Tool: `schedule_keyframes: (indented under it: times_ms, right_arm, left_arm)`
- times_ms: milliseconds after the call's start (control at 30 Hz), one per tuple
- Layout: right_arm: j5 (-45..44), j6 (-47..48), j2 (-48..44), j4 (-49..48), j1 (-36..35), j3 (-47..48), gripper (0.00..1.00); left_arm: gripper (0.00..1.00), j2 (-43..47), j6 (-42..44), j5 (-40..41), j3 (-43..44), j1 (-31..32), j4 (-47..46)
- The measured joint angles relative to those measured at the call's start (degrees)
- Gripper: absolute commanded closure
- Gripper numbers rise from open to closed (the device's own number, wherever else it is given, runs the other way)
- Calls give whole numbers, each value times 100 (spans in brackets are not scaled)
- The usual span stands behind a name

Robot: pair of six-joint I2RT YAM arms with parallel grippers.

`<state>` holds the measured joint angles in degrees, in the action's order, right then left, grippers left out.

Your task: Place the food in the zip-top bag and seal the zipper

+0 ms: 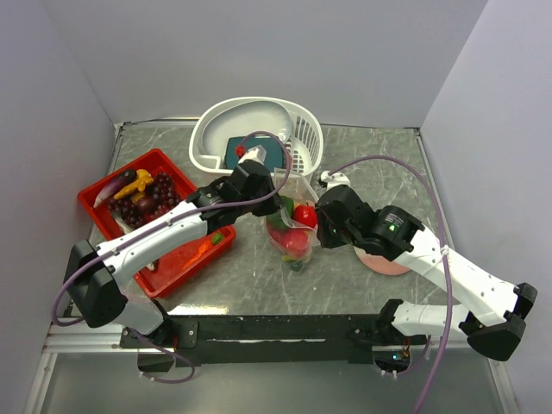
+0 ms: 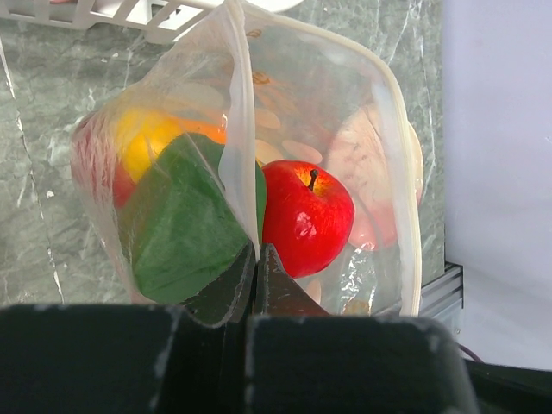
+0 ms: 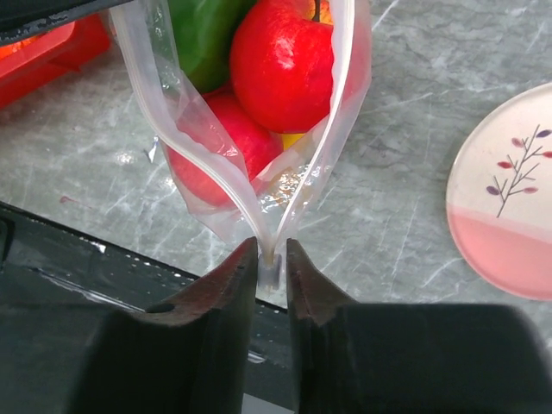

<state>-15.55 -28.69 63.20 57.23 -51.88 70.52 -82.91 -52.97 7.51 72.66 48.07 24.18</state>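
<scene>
At the far left the red tray (image 1: 102, 226) holds grapes (image 1: 148, 205) and a banana (image 1: 136, 184), which are not yet bagged.

Next comes the left tool (image 2: 256, 269). Its fingers are closed tight on a fold of the bag (image 2: 345, 95) at the near lip of the mouth. The bag sits in the middle of the counter (image 1: 259, 278), between the two arms and touching both tools. A green pepper (image 2: 177, 226) and a red apple (image 2: 306, 216) lie inside with other pieces behind them.

The zipper (image 2: 393, 138) runs around the gaping mouth. Its two strips stand well apart at the left tool's end and draw together toward the right. The right tool (image 3: 272, 259) is clamped on the corner where the strips meet. A patterned plate (image 3: 509, 216) lies just beyond it on the counter.

The relation that matters is that the zipper's long axis runs from one tool to the other, though the open stretch also reaches past the left tool. Since the strips already touch at the right tool, sealing would probably best begin there and travel leftward along that line. That move needs the left tool to keep the near lip taut. With both tools occupied, neither is free to fetch the food left in the tray, though the left arm is the nearer one to it.
</scene>
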Motion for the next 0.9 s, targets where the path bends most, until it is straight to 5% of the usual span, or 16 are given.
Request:
schedule_keyframes:
  times_ms: [67,200,267,700,900]
  right_arm:
    - [-24,-7,0,13,2,0,85]
    - [-33,-17,0,42,2,0,90]
    - [-31,-20,4,50,4,0,92]
    - [140,-111,190,42,37,46,100]
    - [302,-256,247,42,229,83,100]
  left_arm:
    - [96,-11,22,-15,0,0,-2]
    - [65,-17,177,-24,-2,0,-87]
    - [58,28,269,-37,-39,0,-243]
    - [38,905,813,57,-463,13,-719]
    - [40,1655,973,452,-1075,415,-796]
